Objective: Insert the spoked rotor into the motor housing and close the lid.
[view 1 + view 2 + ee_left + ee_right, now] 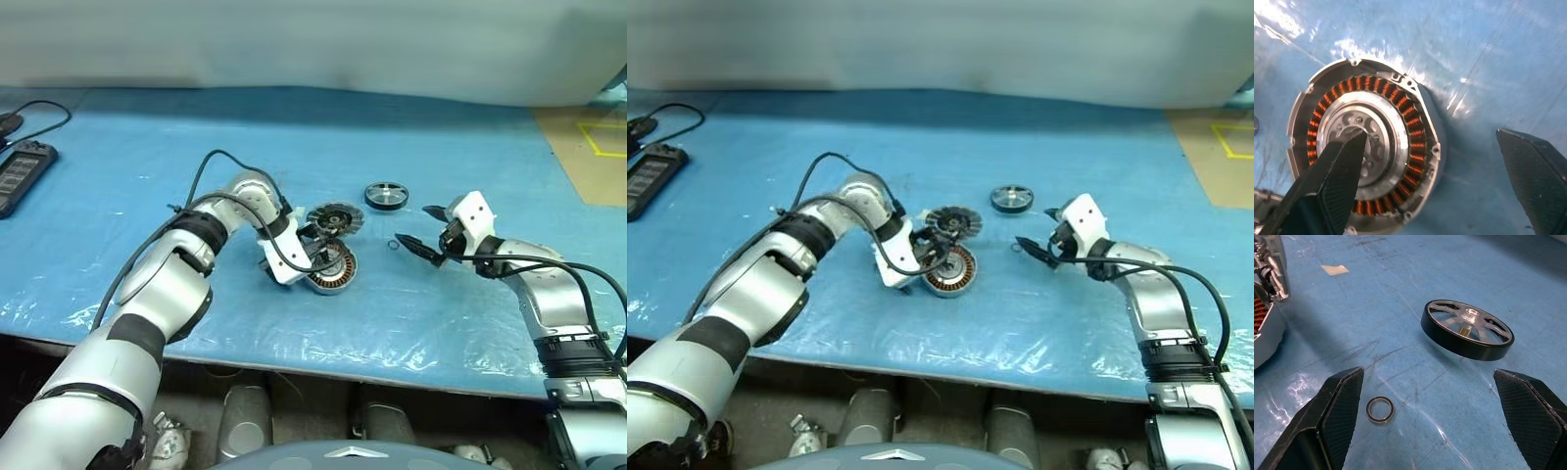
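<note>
The motor housing lies flat on the blue mat, its copper-brown windings ringing a silvery centre. My left gripper hangs open over it, one finger above the hub and the other beyond the rim, holding nothing. The lid sits just behind the housing, dark fins up. The spoked rotor, with black rim and silvery spokes, rests farther back and to the right. My right gripper is open and empty, pointing toward the rotor from the right, a short gap away.
A small dark bearing ring lies on the mat between my right gripper's fingers. A black device with a cable sits at the far left. The blue mat ends at the table's front edge.
</note>
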`<action>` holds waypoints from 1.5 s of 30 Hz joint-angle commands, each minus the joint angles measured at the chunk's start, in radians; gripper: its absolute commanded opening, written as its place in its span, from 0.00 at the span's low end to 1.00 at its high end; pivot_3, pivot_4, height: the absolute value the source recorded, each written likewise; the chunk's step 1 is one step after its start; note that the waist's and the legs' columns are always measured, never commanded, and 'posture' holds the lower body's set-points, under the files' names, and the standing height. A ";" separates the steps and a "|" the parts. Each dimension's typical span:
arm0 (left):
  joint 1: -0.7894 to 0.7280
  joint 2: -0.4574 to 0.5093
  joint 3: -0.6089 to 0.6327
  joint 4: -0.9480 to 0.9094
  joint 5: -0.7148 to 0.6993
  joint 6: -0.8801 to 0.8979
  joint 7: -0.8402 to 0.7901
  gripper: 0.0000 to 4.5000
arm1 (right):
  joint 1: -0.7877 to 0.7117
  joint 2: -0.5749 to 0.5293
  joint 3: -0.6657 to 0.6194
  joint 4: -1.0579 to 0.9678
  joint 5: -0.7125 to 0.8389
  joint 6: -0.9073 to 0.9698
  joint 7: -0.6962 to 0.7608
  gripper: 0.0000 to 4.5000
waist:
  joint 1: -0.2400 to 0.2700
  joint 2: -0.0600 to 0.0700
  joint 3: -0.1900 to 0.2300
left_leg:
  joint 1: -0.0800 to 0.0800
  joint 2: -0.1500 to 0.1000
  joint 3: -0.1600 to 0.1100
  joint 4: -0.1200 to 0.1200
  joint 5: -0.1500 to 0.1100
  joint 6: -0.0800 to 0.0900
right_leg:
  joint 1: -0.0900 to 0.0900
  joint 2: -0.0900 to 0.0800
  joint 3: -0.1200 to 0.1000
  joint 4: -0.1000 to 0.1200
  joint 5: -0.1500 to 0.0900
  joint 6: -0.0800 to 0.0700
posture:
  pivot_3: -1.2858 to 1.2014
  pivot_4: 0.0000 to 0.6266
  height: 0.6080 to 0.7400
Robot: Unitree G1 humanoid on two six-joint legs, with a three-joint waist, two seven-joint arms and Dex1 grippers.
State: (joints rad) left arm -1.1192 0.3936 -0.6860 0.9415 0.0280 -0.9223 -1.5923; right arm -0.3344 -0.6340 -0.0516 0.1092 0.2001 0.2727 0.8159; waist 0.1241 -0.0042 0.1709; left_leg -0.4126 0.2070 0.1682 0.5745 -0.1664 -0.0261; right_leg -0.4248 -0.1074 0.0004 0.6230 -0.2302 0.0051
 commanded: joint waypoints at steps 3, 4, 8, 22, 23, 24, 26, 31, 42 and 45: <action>0.020 0.232 -0.116 -0.406 -0.403 0.462 -0.022 0.99 | -0.015 0.012 0.005 0.000 0.007 -0.012 0.009 1.00 | -0.001 0.001 0.000 | 0.000 0.000 0.001 -0.001 0.000 0.000 | -0.001 0.000 0.000 0.000 -0.001 -0.001 | 0.52 0.24 1.00; 0.020 0.262 -0.117 -0.455 -0.452 0.542 -0.022 0.99 | -0.015 0.014 0.006 0.002 0.006 -0.013 0.010 1.00 | -0.001 0.001 0.001 | 0.000 0.000 0.001 -0.001 0.000 0.000 | -0.001 0.000 0.001 0.000 -0.001 -0.001 | 0.52 0.24 1.00; 0.052 0.330 -0.048 -0.523 -0.540 0.742 -0.022 0.99 | -0.015 0.024 0.018 0.016 0.002 -0.021 0.011 1.00 | -0.001 0.001 0.001 | 0.001 -0.001 0.003 -0.002 0.000 -0.001 | -0.001 0.000 0.001 -0.001 -0.001 -0.001 | 0.52 0.24 1.00; 0.349 0.405 0.286 -0.684 -0.556 1.060 0.007 0.99 | 0.008 0.059 0.044 0.015 0.004 -0.011 0.012 1.00 | -0.031 0.002 0.001 | 0.003 0.000 0.006 -0.004 0.001 -0.002 | -0.001 0.001 0.001 -0.001 -0.001 -0.001 | 0.52 0.24 1.00; 0.374 0.402 0.313 -0.681 -0.552 1.067 0.025 0.99 | 0.009 0.067 0.050 0.018 -0.001 -0.015 0.009 1.00 | -0.031 0.002 0.001 | 0.003 0.000 0.006 -0.003 0.001 -0.002 | -0.001 0.001 0.001 -0.001 -0.001 -0.001 | 0.52 0.24 1.00; 0.398 0.397 0.339 -0.679 -0.547 1.070 0.043 0.99 | 0.007 0.075 0.054 0.024 -0.004 -0.018 0.005 1.00 | -0.031 0.002 0.001 | 0.004 0.000 0.006 -0.003 0.001 -0.002 | 0.000 0.000 0.001 -0.001 -0.001 -0.001 | 0.52 0.24 1.00; 0.439 0.376 0.380 -0.676 -0.541 1.077 0.079 0.99 | -0.006 0.094 0.060 0.054 -0.015 -0.031 -0.013 1.00 | -0.031 0.002 0.001 | 0.004 0.000 0.006 -0.003 0.001 -0.002 | 0.000 0.001 0.001 -0.001 -0.001 -0.001 | 0.52 0.24 1.00; 0.502 0.316 0.447 -0.649 -0.523 1.083 0.123 0.99 | -0.033 0.121 0.077 0.143 -0.042 -0.060 -0.022 1.00 | -0.029 0.002 0.001 | 0.004 -0.001 0.006 -0.002 0.001 -0.002 | 0.000 0.000 0.001 -0.001 -0.001 -0.001 | 0.52 0.24 1.00; 0.573 0.203 0.526 -0.560 -0.451 0.991 0.172 1.00 | -0.004 0.113 0.071 0.173 -0.021 -0.034 0.020 0.91 | -0.029 0.001 0.000 | 0.007 0.000 0.006 -0.001 0.000 -0.001 | 0.004 0.000 0.001 -0.001 -0.001 -0.001 | 0.52 0.24 1.00; 0.584 0.183 0.536 -0.555 -0.440 0.968 0.167 1.00 | 0.004 0.110 0.070 0.170 -0.024 -0.023 0.021 0.72 | -0.029 0.001 0.000 | 0.007 0.000 0.006 -0.001 0.000 -0.001 | 0.004 0.000 0.001 -0.001 -0.001 -0.001 | 0.52 0.24 1.00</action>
State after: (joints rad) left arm -0.5344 0.5743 -0.1857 0.3897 -0.4148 0.0703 -1.4227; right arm -0.3512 -0.5156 0.0122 0.2858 0.1741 0.2294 0.8269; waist 0.0952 -0.0030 0.1712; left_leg -0.4051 0.2073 0.1740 0.5735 -0.1660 -0.0272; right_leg -0.4204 -0.1070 0.0017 0.6224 -0.2310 0.0043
